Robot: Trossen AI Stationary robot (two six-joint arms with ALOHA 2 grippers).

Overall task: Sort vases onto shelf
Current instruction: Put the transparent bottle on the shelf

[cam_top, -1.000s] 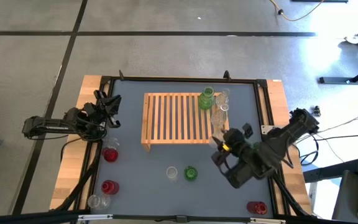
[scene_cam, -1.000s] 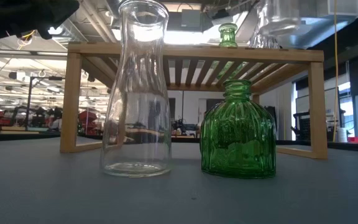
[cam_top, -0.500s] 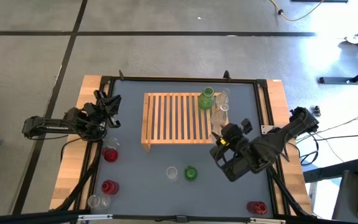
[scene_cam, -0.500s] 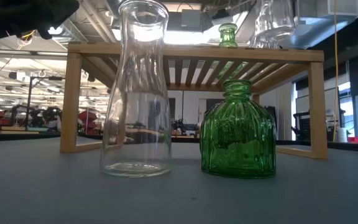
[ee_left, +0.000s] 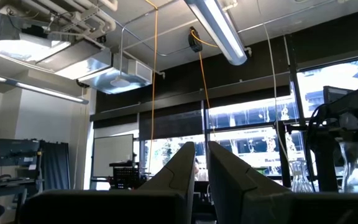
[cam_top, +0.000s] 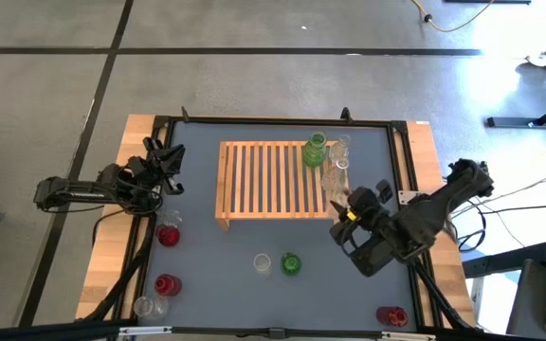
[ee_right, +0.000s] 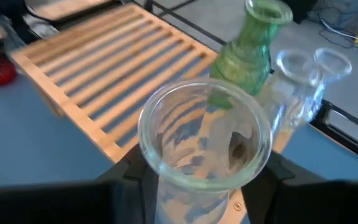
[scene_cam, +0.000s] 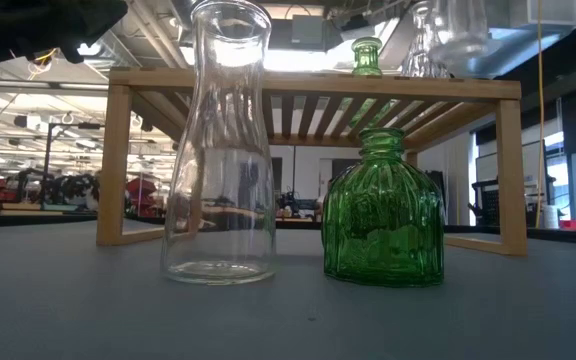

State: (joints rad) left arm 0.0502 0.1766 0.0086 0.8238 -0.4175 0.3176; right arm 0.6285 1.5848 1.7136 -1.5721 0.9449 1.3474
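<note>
My right gripper [cam_top: 349, 216] is shut on a clear glass vase [ee_right: 204, 134] with a wide mouth, held in the air by the near right corner of the shelf [cam_top: 271, 178]. On the shelf's right end stand a green vase [cam_top: 316, 150] and two clear vases [cam_top: 337, 163]. On the table stand red vases [cam_top: 168, 235], a clear vase [cam_top: 262, 263] and a green vase [cam_top: 291, 264]. My left gripper [cam_top: 166, 163] waits shut at the table's left edge, pointing up into the room [ee_left: 201, 163]. My right gripper pinches the clear vase between its two fingers [ee_right: 129, 183], on opposite sides of the body below the rim [ee_right: 166, 186]. The fingers slant downward from the table's right near side. The vase is lifted clear, its mouth up and toward the wrist camera.
More vases stand near the table's near edge: a red one [cam_top: 166, 284] and a clear one [cam_top: 145, 305] at the left, a red one [cam_top: 391, 315] at the right. The shelf's left and middle slats [ee_right: 92, 59] are bare. A black frame [cam_top: 282, 120] rims the table.
My right gripper has drifted a little toward the table's far edge and then toward its right edge with the clear vase, which stays lifted and held the same way.
</note>
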